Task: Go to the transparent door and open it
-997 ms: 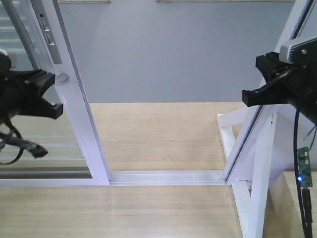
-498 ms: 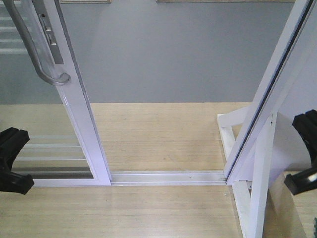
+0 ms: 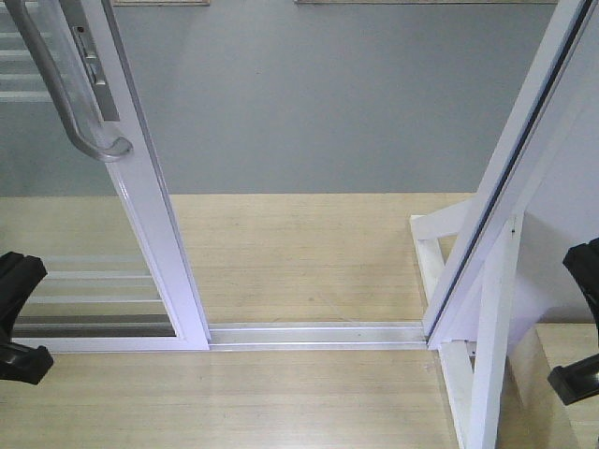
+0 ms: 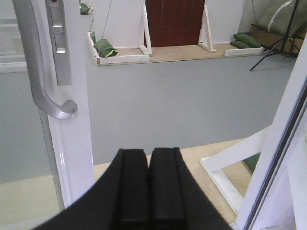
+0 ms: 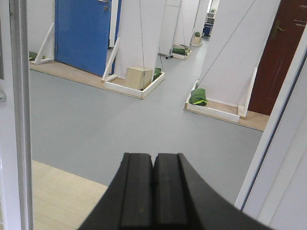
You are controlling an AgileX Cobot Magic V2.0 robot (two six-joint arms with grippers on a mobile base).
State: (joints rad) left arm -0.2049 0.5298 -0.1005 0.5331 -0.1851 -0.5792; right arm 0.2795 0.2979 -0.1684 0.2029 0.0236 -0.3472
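The transparent door (image 3: pixel 150 215) stands at the left, a clear glass panel in a white frame with thin white bars. It is slid aside, leaving an open gap to its right. Its curved grey handle (image 3: pixel 65 94) and lock plate (image 4: pixel 60 43) show near its edge. My left gripper (image 3: pixel 19 318) hangs low at the left edge, below the handle and apart from it, shut with nothing held (image 4: pixel 149 152). Low at the right edge, by the jamb, my right gripper (image 3: pixel 578 323) is also shut and holds nothing (image 5: pixel 154 155).
A floor track (image 3: pixel 318 334) crosses the wooden platform between the door and the slanted white jamb (image 3: pixel 524 159). White braces (image 3: pixel 487 374) prop the jamb. Grey floor (image 3: pixel 309 103) lies beyond, with a dark red door (image 4: pixel 175 21), green sandbags (image 4: pixel 105 48), a blue door (image 5: pixel 84 33) and a box (image 5: pixel 139 76).
Both arms have moved outward to the side edges of the front view. The left gripper has come away from the handle area. The door has not shifted.
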